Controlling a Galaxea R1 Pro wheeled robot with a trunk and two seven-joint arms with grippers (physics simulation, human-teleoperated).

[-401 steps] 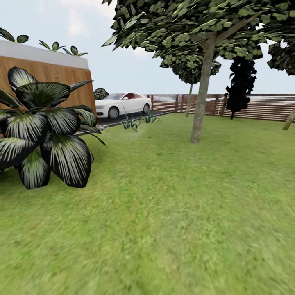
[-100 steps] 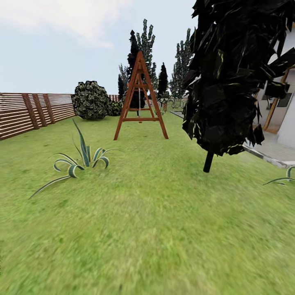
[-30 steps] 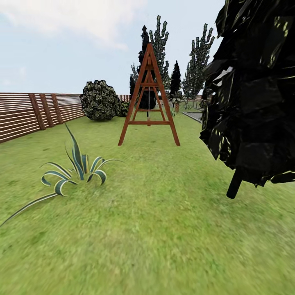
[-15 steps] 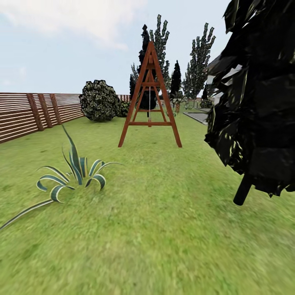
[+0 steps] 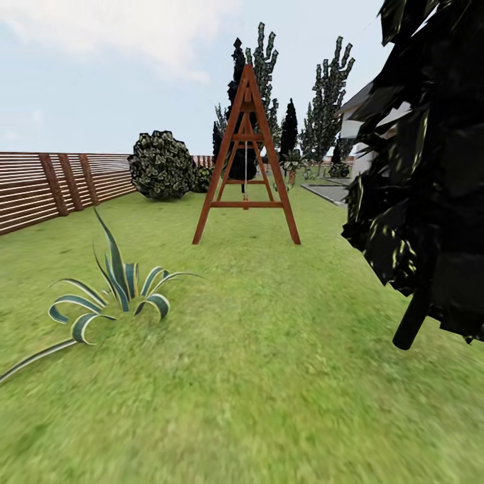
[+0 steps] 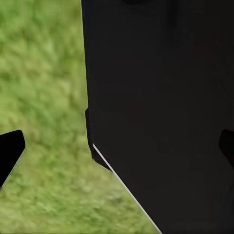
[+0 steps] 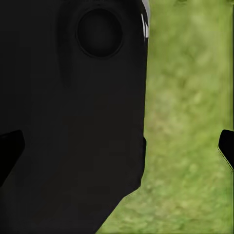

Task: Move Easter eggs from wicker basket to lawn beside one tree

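You are on the lawn [image 5: 269,376] with nothing in these pictures to suggest the task has been started: no basket and none of the 3 eggs is in front of you, so as far as I can judge, all 3 eggs remain to be fetched and set down beside 1 tree.

Going left to right in the head view: the slatted fence [image 5: 47,185] runs along the left edge, a striped spiky plant [image 5: 114,292] sits at lower left, a round shrub [image 5: 161,165] stands at upper left of centre, a wooden A-frame [image 5: 245,158] rises at centre, and a black cypress [image 5: 430,168] crowds the right edge. That cypress is a tree you could choose for the eggs.

In the left wrist view the left pincer [image 6: 117,151] shows 2 dark fingertips at opposite edges of the frame, so it is spread wide and empty, with a black robot body part [image 6: 161,107] and grass between them. The right pincer [image 7: 117,151] looks the same: tips far apart, holding nothing.

With the basket and eggs out of sight, you cannot place them relative to either pincer; you need to find the basket first.
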